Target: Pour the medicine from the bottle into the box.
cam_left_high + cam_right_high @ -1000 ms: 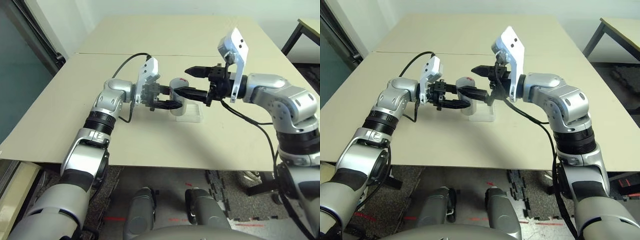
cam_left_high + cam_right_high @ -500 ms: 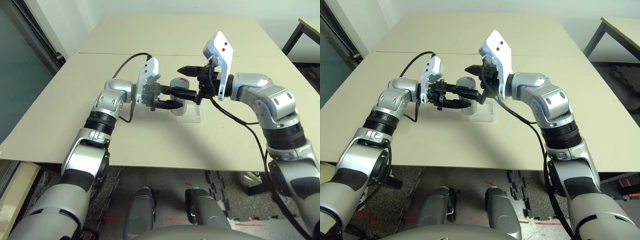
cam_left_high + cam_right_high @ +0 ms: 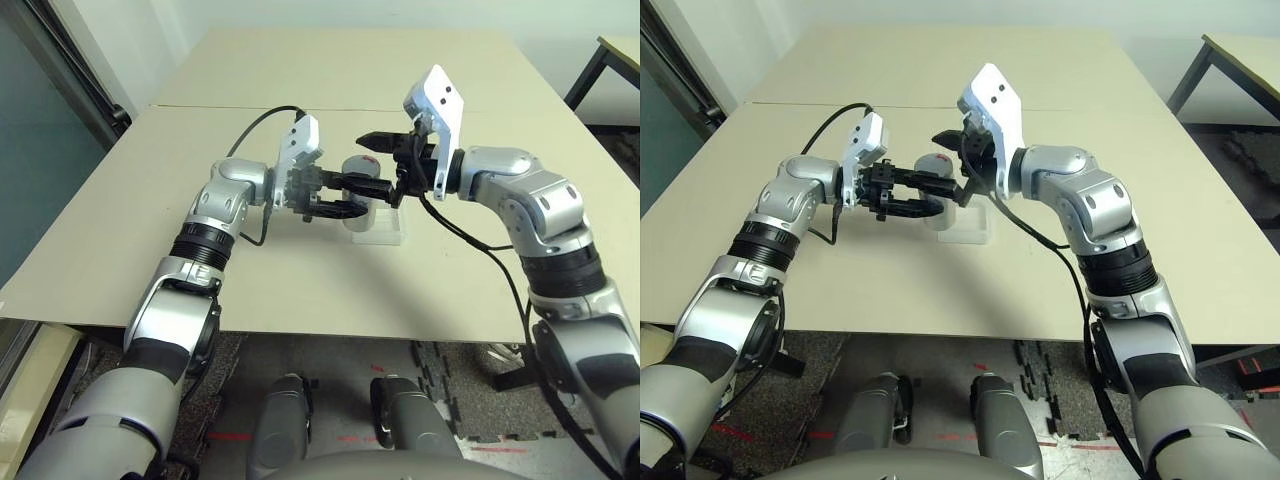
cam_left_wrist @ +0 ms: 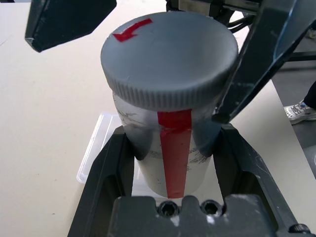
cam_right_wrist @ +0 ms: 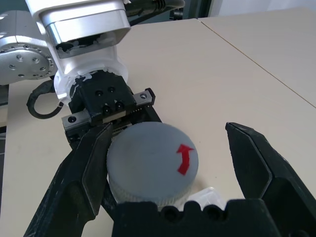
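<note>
My left gripper (image 3: 358, 197) is shut on the white body of the bottle (image 4: 174, 148), which carries a red strip down its side. It holds the bottle upright just above the clear box (image 3: 381, 229) on the table. The bottle's grey cap (image 5: 153, 163) has a red arrow on top. My right gripper (image 3: 373, 166) stands open around that cap, one black finger (image 5: 81, 173) close beside it and the other finger (image 5: 254, 163) well apart. The medicine is hidden.
The beige table (image 3: 300, 290) runs wide on all sides of the box, with a seam across its far part. A second table (image 3: 620, 55) stands at the back right. The near table edge lies below my forearms.
My right gripper has swung left and a little down from beside the box to straddle the bottle's cap. The left gripper and bottle have stayed put.
</note>
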`<state>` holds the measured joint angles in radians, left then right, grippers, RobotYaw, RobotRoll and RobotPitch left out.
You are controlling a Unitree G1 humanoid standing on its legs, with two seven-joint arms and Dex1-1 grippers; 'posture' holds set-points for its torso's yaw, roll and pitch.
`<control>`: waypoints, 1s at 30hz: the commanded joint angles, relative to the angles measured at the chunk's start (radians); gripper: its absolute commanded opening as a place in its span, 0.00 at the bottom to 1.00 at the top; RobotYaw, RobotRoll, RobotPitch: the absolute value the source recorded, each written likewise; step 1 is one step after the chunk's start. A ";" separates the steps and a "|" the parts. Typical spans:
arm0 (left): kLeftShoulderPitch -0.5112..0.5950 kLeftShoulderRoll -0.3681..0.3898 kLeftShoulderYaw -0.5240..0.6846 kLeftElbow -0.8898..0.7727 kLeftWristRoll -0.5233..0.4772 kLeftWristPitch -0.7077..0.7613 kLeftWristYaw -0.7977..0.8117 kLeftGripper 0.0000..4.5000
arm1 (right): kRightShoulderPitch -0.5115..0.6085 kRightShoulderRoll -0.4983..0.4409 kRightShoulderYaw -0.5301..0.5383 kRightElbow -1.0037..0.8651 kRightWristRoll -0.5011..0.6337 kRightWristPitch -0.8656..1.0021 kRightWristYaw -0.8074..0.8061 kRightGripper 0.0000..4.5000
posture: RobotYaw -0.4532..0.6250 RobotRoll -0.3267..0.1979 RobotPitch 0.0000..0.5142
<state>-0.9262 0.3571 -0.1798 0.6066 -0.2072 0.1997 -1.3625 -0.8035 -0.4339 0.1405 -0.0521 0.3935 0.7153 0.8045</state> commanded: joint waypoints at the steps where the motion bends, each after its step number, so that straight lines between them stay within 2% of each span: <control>1: 0.000 0.000 -0.002 -0.007 0.005 0.000 0.001 0.55 | 0.021 -0.026 -0.032 -0.017 0.005 0.014 -0.005 1.00 | 0.40 0.62 0.20; 30: 0.003 0.010 -0.002 0.009 0.009 -0.010 -0.002 0.55 | 0.121 -0.150 -0.144 -0.118 0.092 0.094 -0.021 1.00 | 0.38 0.62 0.19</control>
<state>-0.9262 0.3685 -0.1761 0.6082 -0.2067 0.1985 -1.3568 -0.6931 -0.5732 0.0189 -0.1581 0.4739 0.8015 0.7832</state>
